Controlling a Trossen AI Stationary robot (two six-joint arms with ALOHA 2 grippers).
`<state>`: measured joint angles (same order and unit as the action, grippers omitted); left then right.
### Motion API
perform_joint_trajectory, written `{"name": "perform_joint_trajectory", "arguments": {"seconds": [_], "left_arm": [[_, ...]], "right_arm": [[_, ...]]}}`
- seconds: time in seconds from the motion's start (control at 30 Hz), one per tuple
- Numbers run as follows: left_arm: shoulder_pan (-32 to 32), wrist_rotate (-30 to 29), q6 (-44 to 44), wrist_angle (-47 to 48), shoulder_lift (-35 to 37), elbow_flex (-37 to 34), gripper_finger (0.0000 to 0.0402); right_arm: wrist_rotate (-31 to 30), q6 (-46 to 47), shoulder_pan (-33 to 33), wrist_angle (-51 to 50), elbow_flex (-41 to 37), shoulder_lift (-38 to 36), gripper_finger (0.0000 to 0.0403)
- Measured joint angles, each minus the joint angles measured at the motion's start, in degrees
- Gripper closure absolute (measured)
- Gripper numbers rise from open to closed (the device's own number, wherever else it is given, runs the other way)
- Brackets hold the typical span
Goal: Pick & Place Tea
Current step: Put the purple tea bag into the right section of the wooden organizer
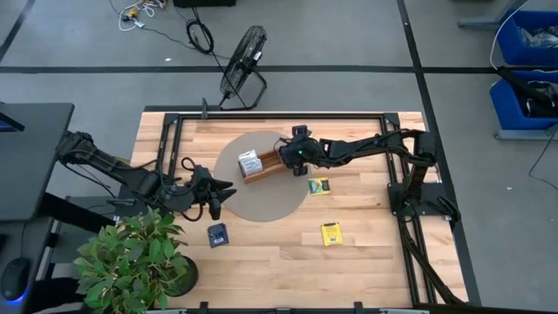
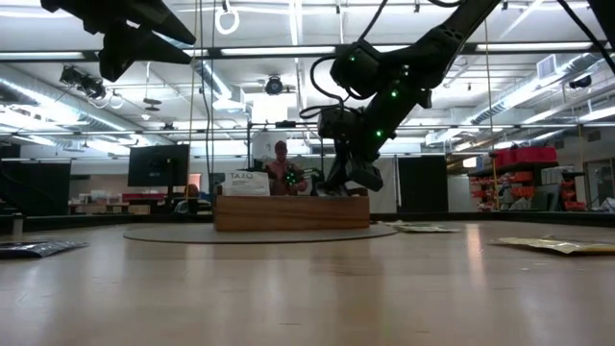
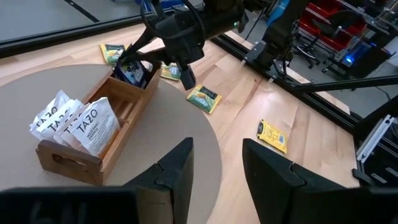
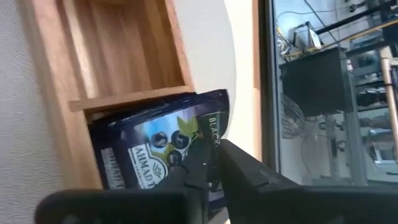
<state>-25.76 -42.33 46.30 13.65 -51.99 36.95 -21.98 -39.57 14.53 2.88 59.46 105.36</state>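
The long wooden tray (image 1: 262, 165) lies on a round grey mat. White packets (image 3: 79, 122) stand in one end compartment. My right gripper (image 4: 213, 163) is over the other end compartment, shut on a dark navy tea packet (image 4: 157, 151). My left gripper (image 3: 215, 167) is open and hovers above the mat's near-left rim (image 1: 220, 199), touching nothing. Loose on the table lie a green-yellow packet (image 1: 319, 186), a yellow one (image 1: 331, 234) and a dark one (image 1: 217, 235). My right gripper pinches the dark navy packet between its two fingers at the packet's top edge (image 4: 198, 144). The fingers come slanting down from above on the table's right side. The packet stands tilted, its lower part inside the tray's end compartment (image 4: 99, 124).
The tray's middle compartment (image 4: 118, 43) shows bare wood. A potted plant (image 1: 138, 260) stands at the table's near-left corner and a fan (image 1: 243, 66) lies on the floor beyond the far edge. Black frame rails (image 1: 279, 114) run round the table. A person (image 2: 281, 165) sits in the room behind.
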Motion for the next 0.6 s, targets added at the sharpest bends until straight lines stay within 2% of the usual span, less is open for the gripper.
{"name": "perform_joint_trajectory", "arguments": {"seconds": [0.23,0.47,0.6], "left_arm": [[0.0,0.4,0.0,0.3,0.0,0.0,0.0259],[0.0,0.8,-0.2,0.4,0.0,0.0,0.0259],[0.0,5.1,-0.1,2.5,0.0,0.1,0.0259]], "right_arm": [[2.2,1.3,-0.2,0.3,0.0,-1.4,0.0307],[2.8,4.4,-0.7,-0.9,0.0,-2.7,0.0237],[1.7,7.6,-2.0,-1.4,0.0,-5.9,0.0204]]}}
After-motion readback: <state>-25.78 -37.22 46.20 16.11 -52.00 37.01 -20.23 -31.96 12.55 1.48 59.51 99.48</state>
